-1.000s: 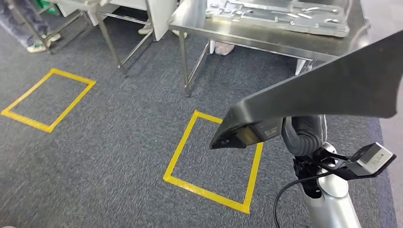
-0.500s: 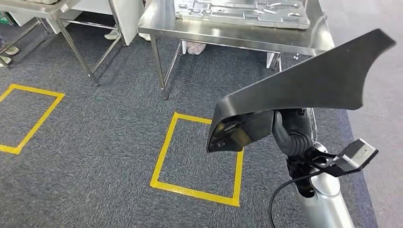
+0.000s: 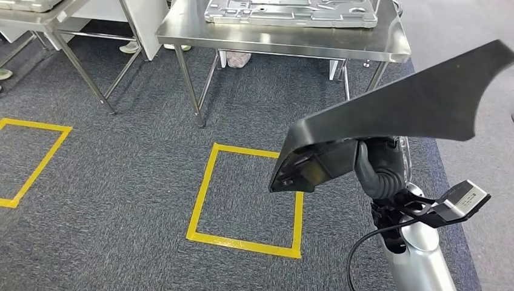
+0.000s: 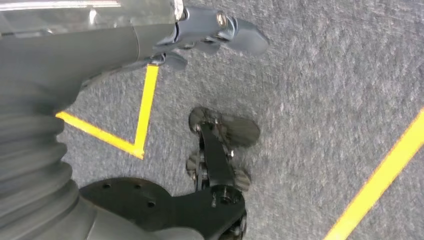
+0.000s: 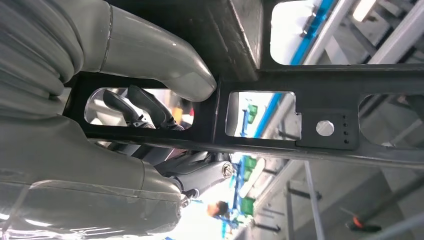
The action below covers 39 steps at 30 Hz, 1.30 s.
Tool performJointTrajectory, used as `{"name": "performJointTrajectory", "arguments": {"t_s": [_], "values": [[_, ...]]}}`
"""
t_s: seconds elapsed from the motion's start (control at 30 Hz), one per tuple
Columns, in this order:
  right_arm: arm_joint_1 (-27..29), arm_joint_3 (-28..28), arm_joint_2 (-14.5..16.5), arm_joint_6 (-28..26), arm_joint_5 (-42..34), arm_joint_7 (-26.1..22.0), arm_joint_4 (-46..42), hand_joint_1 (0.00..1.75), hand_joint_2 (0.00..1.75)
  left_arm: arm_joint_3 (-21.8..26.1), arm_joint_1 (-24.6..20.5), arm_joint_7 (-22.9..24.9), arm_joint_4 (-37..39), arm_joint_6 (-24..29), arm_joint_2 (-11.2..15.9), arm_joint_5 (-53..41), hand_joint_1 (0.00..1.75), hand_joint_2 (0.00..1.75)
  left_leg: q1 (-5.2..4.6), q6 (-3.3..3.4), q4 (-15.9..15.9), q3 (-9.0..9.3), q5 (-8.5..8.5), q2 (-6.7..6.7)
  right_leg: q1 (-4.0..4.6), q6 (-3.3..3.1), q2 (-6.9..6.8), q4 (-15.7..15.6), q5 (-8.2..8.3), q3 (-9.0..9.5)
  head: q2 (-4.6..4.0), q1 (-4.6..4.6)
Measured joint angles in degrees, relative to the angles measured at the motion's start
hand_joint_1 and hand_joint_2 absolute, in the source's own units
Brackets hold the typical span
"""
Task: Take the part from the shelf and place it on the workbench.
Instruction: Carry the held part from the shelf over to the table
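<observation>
The workbench [image 3: 388, 51] edge stands beyond open carpet [image 3: 121, 182]. The right hand [image 5: 150, 105] wraps its fingers around the black part [image 3: 412, 103]. The left hand [image 4: 210, 30] hangs over the floor with fingers loosely spread, holding nothing.

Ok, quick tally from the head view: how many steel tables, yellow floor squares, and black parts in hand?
Steel tables: 2, the workbench ahead and another table to its left.
Yellow tape squares: 2, one in front of the workbench, one at the left edge.
Black parts: 1, the part held by the right hand.
Total: 5.
</observation>
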Motion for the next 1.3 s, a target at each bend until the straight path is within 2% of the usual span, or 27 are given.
{"name": "performJointTrajectory", "arguments": {"t_s": [0.1,0.13,0.17,0.2,0.27,0.3,0.37,0.47,0.5,0.53,0.6,0.63,0.67,0.7,0.77,0.8,0.83,0.9,0.97,1.0,1.03,1.07,1.13,1.17,1.2,1.27,1.3], "values": [[0.3,0.0,0.0,0.0,0.0,-0.1,0.0,1.75,1.75,0.0,0.0,-0.1,0.0,0.0,0.0,-0.4,0.00,1.75,0.08,-0.34,11.0,-5.39,-4.94,-0.13,0.17,-0.60,0.08,0.0,-0.14,0.22,-0.01,-0.27],[0.4,0.0,0.0,0.0,0.0,-0.1,0.0,1.75,1.75,0.0,0.1,-0.1,0.0,0.0,0.0,-0.5,0.00,1.75,0.08,-0.37,13.6,-6.86,-5.46,-0.13,0.26,-0.67,0.17,0.0,-0.24,0.25,-0.01,-0.28],[0.5,0.0,0.0,0.0,0.0,-0.1,0.0,1.75,1.75,0.0,0.1,-0.2,0.0,0.0,0.0,-0.5,0.00,1.75,0.08,-0.32,14.0,-7.30,-4.76,-0.14,0.32,-0.70,0.27,0.1,-0.34,0.31,-0.01,-0.28],[0.6,0.0,0.0,0.0,0.0,-0.1,0.0,1.75,1.75,0.0,0.1,-0.2,0.0,0.0,0.0,-0.6,0.00,1.75,0.08,-0.18,12.0,-6.57,-3.01,-0.15,0.36,-0.66,0.40,0.2,-0.47,0.43,0.00,-0.30],[0.7,0.0,0.0,-0.1,0.0,-0.1,0.0,1.75,1.75,0.0,0.1,-0.2,0.0,0.0,0.1,-0.6,0.00,1.75,-0.02,0.34,4.3,-3.10,1.08,-0.29,0.48,-0.41,0.63,0.3,-0.80,0.78,0.00,-0.32],[0.7,0.0,0.0,-0.1,0.1,-0.1,0.0,1.75,1.75,0.0,0.1,-0.2,0.0,0.0,0.1,-0.6,0.00,1.75,-0.10,0.62,1.0,-1.55,2.21,-0.39,0.58,-0.19,0.73,0.4,-0.96,0.85,0.01,-0.32],[0.7,0.0,0.0,-0.1,0.2,-0.1,0.0,1.75,1.75,0.0,0.0,-0.3,0.0,0.0,0.1,-0.6,0.00,1.75,-0.34,1.10,-1.7,-0.31,2.45,-0.56,0.72,0.35,0.84,0.5,-1.11,0.80,0.00,-0.32],[0.7,0.0,0.0,-0.1,0.5,-0.2,0.0,1.75,1.75,0.0,0.0,-0.2,0.0,0.0,0.0,-0.6,0.00,1.75,-0.19,1.98,-2.3,0.01,2.58,-0.49,0.53,1.30,0.77,1.1,-1.72,0.63,0.00,-0.29],[0.6,0.0,0.0,-0.1,0.6,-0.2,0.0,1.75,1.75,0.0,0.0,-0.2,0.0,0.0,0.0,-0.6,0.00,1.75,-0.09,2.31,-2.6,0.20,2.66,-0.45,0.45,1.58,0.70,2.7,-2.69,-0.06,0.01,-0.20],[0.5,0.0,0.0,-0.1,0.7,-0.2,0.0,1.75,1.75,0.0,-0.1,-0.2,0.0,0.0,0.0,-0.6,0.00,1.75,-0.01,2.58,-2.8,0.38,2.69,-0.41,0.33,1.83,0.63,5.6,-4.18,-1.46,0.01,-0.14],[0.5,0.1,0.0,-0.1,0.7,-0.2,0.2,1.75,1.75,0.0,-0.1,-0.3,0.0,0.0,0.0,-0.6,0.00,1.75,-0.07,2.92,-2.8,0.47,2.49,-0.39,0.15,2.22,0.57,13.5,-7.30,-5.72,0.01,-0.04],[0.6,0.1,0.0,-0.1,0.7,-0.2,0.2,1.75,1.75,0.0,-0.1,-0.3,0.0,0.0,0.0,-0.6,0.00,1.75,-0.10,2.97,-2.7,0.54,2.37,-0.40,0.06,2.37,0.55,16.4,-7.88,-7.49,0.00,-0.04],[0.6,0.1,0.0,-0.1,0.7,-0.2,0.3,1.75,1.75,0.0,-0.1,-0.3,0.0,0.0,0.0,-0.7,0.00,1.75,-0.11,2.96,-2.7,0.68,2.18,-0.41,0.00,2.45,0.52,17.2,-7.28,-8.28,0.00,-0.04],[0.6,0.1,0.0,-0.1,0.7,-0.2,0.3,1.75,1.75,0.0,-0.1,-0.4,0.0,0.0,0.0,-0.7,0.00,1.75,-0.11,2.88,-2.7,0.93,1.96,-0.42,-0.05,2.46,0.44,15.7,-5.60,-7.90,0.01,-0.04],[0.5,0.0,0.0,-0.1,0.7,-0.2,0.3,1.75,1.75,0.0,0.0,-0.5,0.0,0.0,0.0,-0.8,0.00,1.75,-0.12,2.55,-2.7,1.68,1.36,-0.44,-0.08,2.19,0.11,7.9,-1.12,-4.47,0.00,-0.03],[0.4,0.0,0.0,-0.1,0.7,-0.2,0.3,1.75,1.75,0.0,-0.1,-0.5,0.0,0.0,0.0,-0.9,0.00,1.75,-0.22,2.26,-2.6,1.97,1.04,-0.46,0.05,1.91,-0.05,4.3,0.14,-2.76,0.00,-0.03],[0.4,0.0,0.0,-0.1,0.7,-0.2,0.3,1.75,1.75,0.0,-0.1,-0.6,0.0,0.0,0.0,-0.9,0.00,1.75,-0.32,1.93,-2.6,2.16,0.78,-0.46,0.19,1.59,-0.15,1.9,0.63,-1.64,-0.01,-0.06],[0.3,0.0,0.0,-0.1,0.7,-0.1,0.3,1.75,1.75,0.0,-0.2,-0.6,0.0,0.0,0.0,-1.0,0.00,1.75,-0.46,1.23,-2.7,2.37,0.37,-0.39,0.55,0.89,-0.05,0.9,0.00,-1.11,0.00,-0.12],[0.3,0.0,0.0,-0.1,0.7,-0.1,0.2,1.75,1.75,0.0,-0.3,-0.6,0.0,0.0,0.1,-1.0,0.00,1.75,-0.38,0.57,-2.4,2.70,-0.19,-0.26,0.43,0.17,0.14,0.6,-0.24,-0.52,0.01,-0.18],[0.2,0.0,0.0,-0.1,0.7,-0.1,0.2,1.75,1.75,0.0,-0.3,-0.6,0.0,0.0,0.1,-1.0,0.00,1.75,-0.32,0.31,-1.0,2.30,-0.96,-0.25,0.32,-0.22,0.16,0.3,-0.38,-0.05,0.01,-0.36],[0.2,0.0,0.0,-0.1,0.7,-0.1,0.2,1.75,1.75,0.0,-0.3,-0.6,-0.1,0.0,0.1,-1.0,0.00,1.75,-0.26,0.08,1.7,1.09,-2.21,-0.27,0.21,-0.57,0.16,0.1,-0.54,0.46,0.01,-0.53],[0.1,0.0,0.0,-0.1,0.7,-0.1,0.2,1.75,1.75,0.0,-0.3,-0.6,0.0,0.0,0.1,-1.0,0.00,1.75,-0.19,-0.06,5.6,-0.94,-3.78,-0.31,0.23,-0.84,0.14,0.1,-0.79,0.84,0.01,-0.71],[0.2,0.0,0.1,-0.1,0.7,-0.1,0.2,1.75,1.75,0.0,-0.2,-0.6,0.0,0.0,0.1,-1.0,0.00,1.75,-0.18,-0.28,13.6,-5.96,-6.08,-0.33,0.36,-1.07,0.23,0.1,-1.36,1.41,0.01,-0.84],[0.3,0.0,0.1,-0.1,0.7,-0.1,0.2,1.75,1.75,0.0,-0.1,-0.6,0.0,0.0,0.1,-1.0,0.00,1.75,-0.18,-0.30,15.3,-7.57,-5.73,-0.34,0.40,-1.07,0.33,0.1,-1.70,1.77,0.01,-0.86],[0.3,0.0,0.1,-0.1,0.8,-0.1,0.2,1.75,1.75,0.0,0.0,-0.6,0.0,0.0,0.1,-1.0,0.00,1.75,-0.18,-0.23,14.5,-8.00,-3.99,-0.34,0.43,-1.00,0.44,0.1,-2.11,2.29,0.01,-0.88],[0.4,0.0,0.1,-0.1,0.8,-0.1,0.2,1.75,1.75,0.0,0.1,-0.6,0.0,0.0,0.1,-1.0,0.00,1.75,-0.21,0.22,7.2,-5.88,1.61,-0.37,0.44,-0.74,0.56,0.1,-3.12,3.57,0.00,-0.90],[0.4,0.0,0.2,-0.1,0.8,-0.1,0.2,1.75,1.75,0.0,0.1,-0.6,0.0,0.0,0.1,-1.0,0.00,1.75,-0.33,0.53,3.4,-4.36,3.60,-0.43,0.54,-0.52,0.58,0.1,-3.63,4.12,-0.01,-0.87]]}}
